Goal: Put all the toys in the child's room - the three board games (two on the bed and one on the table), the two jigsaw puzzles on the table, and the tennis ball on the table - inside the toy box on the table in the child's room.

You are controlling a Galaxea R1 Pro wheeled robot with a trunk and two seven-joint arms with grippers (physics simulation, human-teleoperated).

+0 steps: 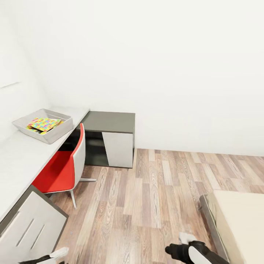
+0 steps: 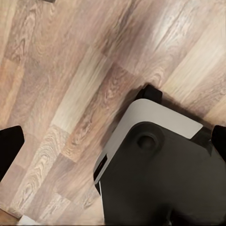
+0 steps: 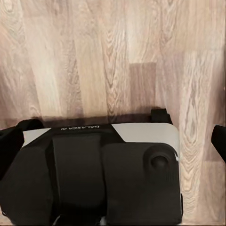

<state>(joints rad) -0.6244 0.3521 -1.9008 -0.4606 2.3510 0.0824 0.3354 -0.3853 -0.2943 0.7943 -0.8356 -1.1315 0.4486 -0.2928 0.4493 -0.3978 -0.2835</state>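
With both tools empty and wide open, you risk clipping the red chair [image 1: 60,167] beside the counter [image 1: 22,154] at left.

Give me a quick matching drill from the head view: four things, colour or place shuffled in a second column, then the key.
Things:
1. toy box
2. chair
3. cabinet section
4. bed

Descriptions:
A. red seat, pushed up to the desk edge
B. beige mattress, at the lower right corner of the view
C. light grey tray on the desk, with a jigsaw puzzle box lying in it
D. dark grey top with a white door, against the far wall

Pairs: 1-C, 2-A, 3-D, 4-B
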